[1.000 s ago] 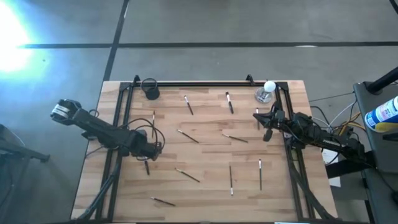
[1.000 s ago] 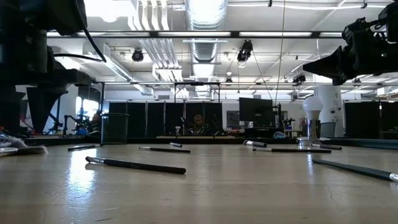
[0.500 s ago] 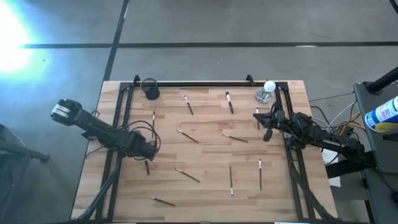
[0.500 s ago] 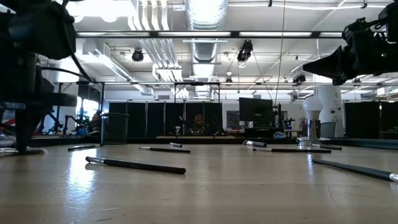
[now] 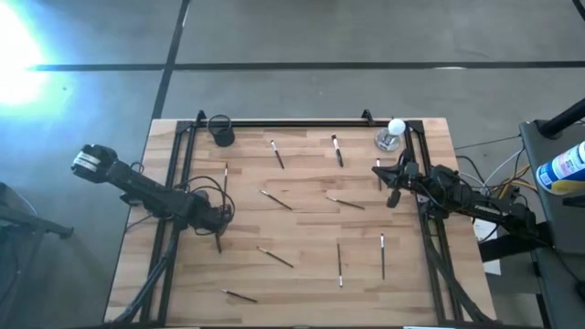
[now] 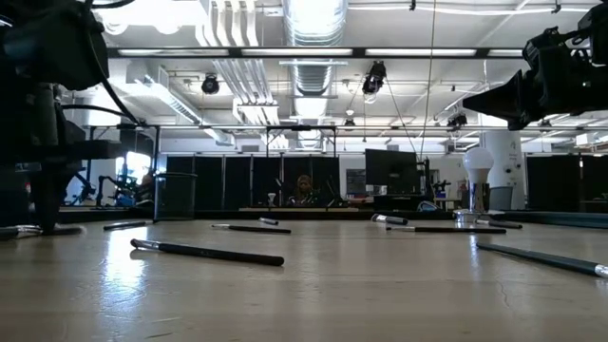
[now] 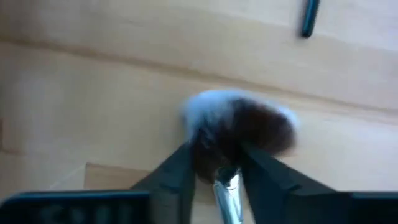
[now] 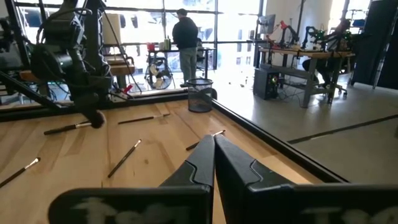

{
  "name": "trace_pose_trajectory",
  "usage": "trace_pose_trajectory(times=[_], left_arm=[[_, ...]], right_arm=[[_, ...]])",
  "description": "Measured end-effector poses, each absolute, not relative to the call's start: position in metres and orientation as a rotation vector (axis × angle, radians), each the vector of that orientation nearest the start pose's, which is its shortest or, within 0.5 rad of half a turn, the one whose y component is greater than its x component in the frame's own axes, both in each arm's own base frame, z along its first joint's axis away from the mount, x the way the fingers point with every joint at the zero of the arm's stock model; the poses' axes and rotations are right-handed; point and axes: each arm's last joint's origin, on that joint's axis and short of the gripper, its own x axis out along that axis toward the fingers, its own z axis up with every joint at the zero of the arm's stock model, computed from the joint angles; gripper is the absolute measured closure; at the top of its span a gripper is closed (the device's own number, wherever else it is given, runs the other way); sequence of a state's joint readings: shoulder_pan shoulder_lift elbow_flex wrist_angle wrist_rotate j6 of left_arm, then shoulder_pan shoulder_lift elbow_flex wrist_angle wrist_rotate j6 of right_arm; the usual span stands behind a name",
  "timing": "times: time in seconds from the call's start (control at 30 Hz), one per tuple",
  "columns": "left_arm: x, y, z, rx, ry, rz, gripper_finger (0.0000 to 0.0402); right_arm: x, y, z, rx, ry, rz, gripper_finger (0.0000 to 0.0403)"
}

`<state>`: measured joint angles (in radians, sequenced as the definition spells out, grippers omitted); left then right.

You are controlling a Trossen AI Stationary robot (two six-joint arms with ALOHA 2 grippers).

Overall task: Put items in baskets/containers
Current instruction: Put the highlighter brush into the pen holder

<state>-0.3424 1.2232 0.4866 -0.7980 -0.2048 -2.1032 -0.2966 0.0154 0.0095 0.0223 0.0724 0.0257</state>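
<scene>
On the wooden table [image 5: 302,274], the left gripper [image 7: 217,163] jaws are closing on a round-headed brush [image 7: 239,127]; right gripper [image 8: 213,155] jaws shut, empty.

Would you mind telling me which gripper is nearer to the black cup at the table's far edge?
The left. The left gripper sits down the same side of the table from the black cup, while the right gripper waits across the table near the opposite edge.

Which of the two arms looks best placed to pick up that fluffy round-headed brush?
The left. Its tool is down over the wide-headed brush, a finger on either side of the handle. The right tool sits shut by the table's far right edge, well away from it.
</scene>
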Motion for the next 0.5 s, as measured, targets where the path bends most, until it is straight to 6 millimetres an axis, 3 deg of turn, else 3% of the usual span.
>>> trace_pose_trajectory(times=[0.1, 0.23, 0.4, 0.5], left_arm=[[0.150, -0.046, 0.136, -1.248, 0.851, 1.325, 0.0379], [0.154, -0.045, 0.144, -1.194, 0.810, 1.304, 0.0390], [0.163, -0.046, 0.181, -1.067, 0.779, 1.320, 0.0396], [0.169, -0.044, 0.210, -0.970, 0.674, 1.314, 0.0397]], right_arm=[[0.093, -0.031, 0.168, 0.023, -0.021, -0.369, 0.0394], [0.093, -0.031, 0.168, 0.024, -0.021, -0.369, 0.0394], [0.093, -0.031, 0.168, 0.023, -0.020, -0.369, 0.0394], [0.093, -0.031, 0.168, 0.024, -0.021, -0.369, 0.0394]])
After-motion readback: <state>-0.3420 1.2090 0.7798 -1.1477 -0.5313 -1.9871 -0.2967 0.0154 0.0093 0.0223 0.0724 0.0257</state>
